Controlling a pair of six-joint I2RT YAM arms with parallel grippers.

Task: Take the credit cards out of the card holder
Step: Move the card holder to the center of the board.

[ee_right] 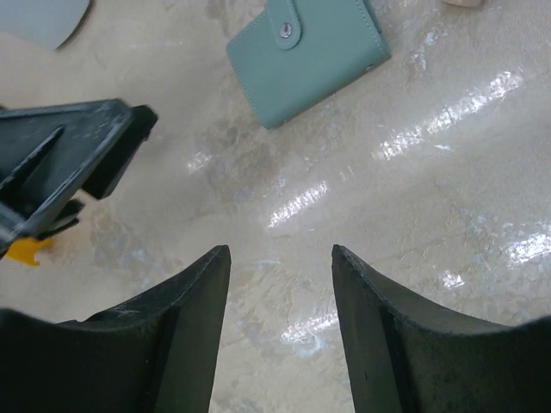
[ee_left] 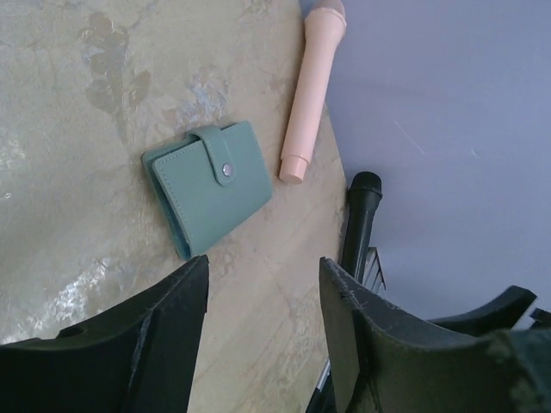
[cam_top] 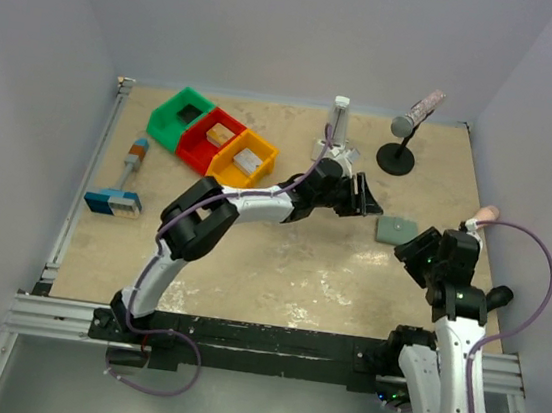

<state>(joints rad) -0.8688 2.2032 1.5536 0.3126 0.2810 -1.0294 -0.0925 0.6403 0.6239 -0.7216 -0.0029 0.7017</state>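
The card holder (cam_top: 396, 228) (ee_left: 211, 188) (ee_right: 308, 53) is a teal wallet lying flat on the table, folded shut with its tab snapped over the front. The credit cards are hidden. In the top view my left gripper (cam_top: 363, 197) hovers just left of the holder. In the left wrist view the left gripper (ee_left: 263, 275) is open with only bare table between its fingers, and the holder lies ahead of them. My right gripper (cam_top: 416, 254) (ee_right: 280, 258) is also open and empty, just short of the holder on its near right side.
A pink cylinder (ee_left: 314, 86) (cam_top: 484, 214) lies at the table's right edge beside the holder. A black stand (cam_top: 396, 156) and a clear bottle (cam_top: 339, 119) are at the back. Green (cam_top: 179, 117), red (cam_top: 212, 138) and orange bins (cam_top: 245, 157) sit back left, and a blue-and-white block (cam_top: 115, 202) lies far left.
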